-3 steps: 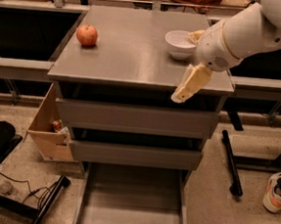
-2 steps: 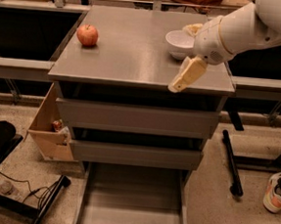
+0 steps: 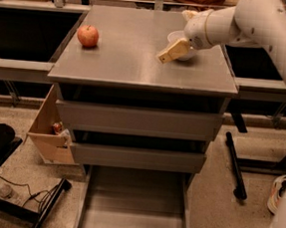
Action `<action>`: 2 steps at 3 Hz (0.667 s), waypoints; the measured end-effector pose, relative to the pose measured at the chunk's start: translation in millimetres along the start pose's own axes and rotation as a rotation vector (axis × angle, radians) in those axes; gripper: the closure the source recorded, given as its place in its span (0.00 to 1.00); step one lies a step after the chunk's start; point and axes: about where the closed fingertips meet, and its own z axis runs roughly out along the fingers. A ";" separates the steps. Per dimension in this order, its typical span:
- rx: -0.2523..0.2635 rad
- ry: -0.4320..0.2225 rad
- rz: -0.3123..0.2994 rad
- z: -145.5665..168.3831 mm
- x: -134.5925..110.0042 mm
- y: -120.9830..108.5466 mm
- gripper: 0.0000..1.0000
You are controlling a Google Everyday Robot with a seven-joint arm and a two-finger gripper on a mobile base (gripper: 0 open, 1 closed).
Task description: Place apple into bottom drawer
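Overhead, the end effector [image 3: 163,57] hangs just above the right-hand part of the grey bench [image 3: 132,65], its tan tip slanting down toward the camera's left at the end of the white arm [image 3: 251,20] that reaches in from the upper right. Whether it is open or closed cannot be told from this view; nothing can be seen in its grip. Directly behind it and partly hidden by it sits a white bowl [image 3: 174,37], and whether the two touch cannot be told. The apple [image 3: 88,35], red with yellowish patches, rests on the same bench top well apart from the end effector, far off to its left as the camera sees it, near the back left corner. Below the end effector and nearer the camera, two drawers with flat grey fronts [image 3: 138,120] are closed, and beneath them the bottom drawer [image 3: 134,205] stands pulled out, its plain grey floor in view. Lower still and to the left of the end effector, a brown box [image 3: 49,133] leans against the cabinet's side.
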 end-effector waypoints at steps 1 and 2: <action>0.052 -0.090 0.068 45.5 -10.0 -23.5 0.00; 0.052 -0.090 0.068 45.5 -10.0 -23.5 0.00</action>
